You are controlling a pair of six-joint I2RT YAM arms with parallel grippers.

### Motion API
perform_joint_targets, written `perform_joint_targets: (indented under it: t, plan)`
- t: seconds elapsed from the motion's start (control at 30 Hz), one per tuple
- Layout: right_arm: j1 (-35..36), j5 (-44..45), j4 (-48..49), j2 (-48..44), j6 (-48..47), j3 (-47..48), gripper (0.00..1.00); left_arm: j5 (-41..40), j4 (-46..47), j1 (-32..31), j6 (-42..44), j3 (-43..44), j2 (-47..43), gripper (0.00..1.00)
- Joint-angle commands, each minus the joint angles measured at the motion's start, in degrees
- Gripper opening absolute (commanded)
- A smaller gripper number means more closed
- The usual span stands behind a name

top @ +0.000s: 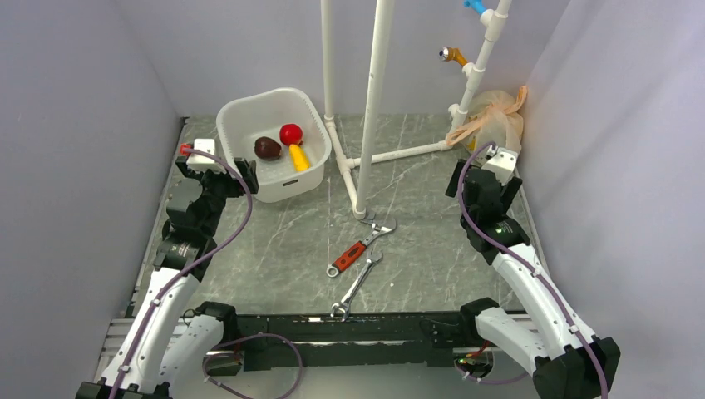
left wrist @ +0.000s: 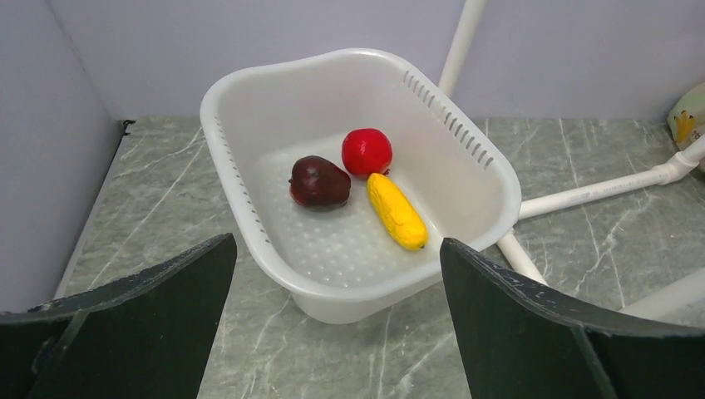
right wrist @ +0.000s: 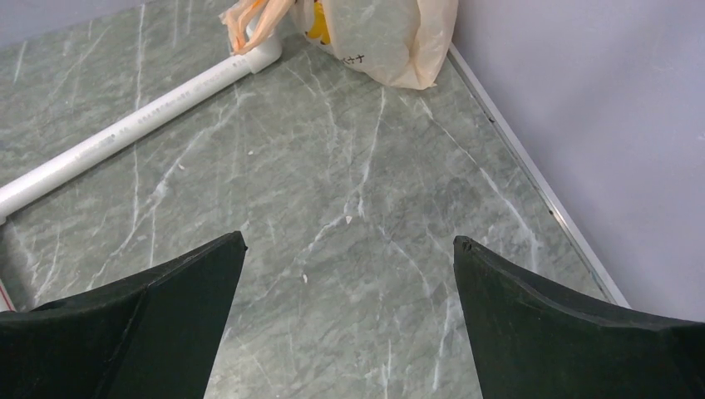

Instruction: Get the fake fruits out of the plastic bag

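Note:
The plastic bag [top: 496,116], beige and crinkly, lies bunched in the far right corner against the pipe stand, its handles knotted near the pipe; its lower part shows in the right wrist view [right wrist: 387,37]. The fake fruits are hidden inside it; only a yellow patch [right wrist: 317,27] shows through the film. My right gripper [right wrist: 349,239] hangs open over bare tabletop just short of the bag [top: 485,176]. My left gripper [left wrist: 337,241] is open too, empty, in front of the white tub's [left wrist: 499,187] near rim [top: 235,172].
In the tub [top: 237,112] lie a shiny red ball [left wrist: 367,151], a dark maroon fruit [left wrist: 319,181] and a yellow oblong piece [left wrist: 396,210]. A white pipe stand [top: 372,100] crosses the middle. A red-handled wrench [top: 359,248] and a silver wrench [top: 357,283] lie near the front.

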Motion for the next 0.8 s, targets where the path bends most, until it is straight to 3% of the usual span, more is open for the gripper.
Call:
perform_joint_targets:
  t: [0.0, 0.3, 0.77]
  plan:
    - [0.24, 1.84, 3.19, -0.53, 0.7, 1.54, 1.0, 1.45, 1.39, -0.04, 0.59, 1.89, -0.22, 0.99]
    - [0.25, 3.14, 1.9, 0.61, 1.18, 3.06, 1.0, 2.74, 1.39, -0.13, 0.53, 1.99, 0.21, 0.99]
    - [0.28, 0.76, 8.62, -1.65, 1.11, -1.45, 1.0, 5.53, 1.39, -0.22, -0.35, 2.3, 2.12, 0.99]
